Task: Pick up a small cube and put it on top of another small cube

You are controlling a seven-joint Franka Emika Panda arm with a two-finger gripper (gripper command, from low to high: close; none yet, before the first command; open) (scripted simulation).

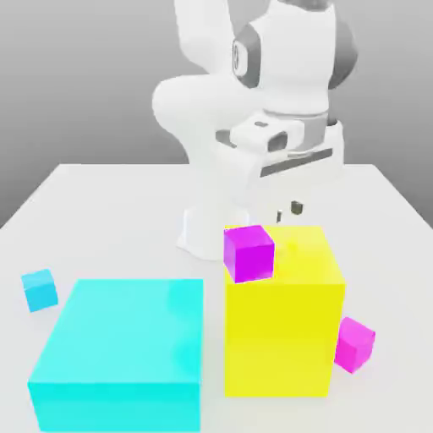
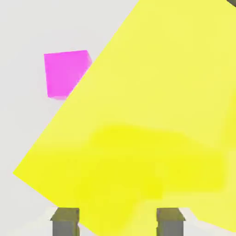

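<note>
**Gripper spread, nothing held, above the yellow block**

Your gripper point(image 2: 117, 223) hangs with fingers spread and empty over the large yellow block point(image 1: 283, 317). One small magenta cube point(image 1: 249, 252) sits at that block's upper corner, on the exterior view's left; whether it rests on top or floats against the edge, you cannot tell. The second magenta cube point(image 1: 353, 343) lies on the table point(image 1: 101, 203) beside the block's right face. A small cyan cube point(image 1: 39, 289) stands apart from the large cyan block point(image 1: 127, 351). No containers here. Stacking looks undone.
</note>
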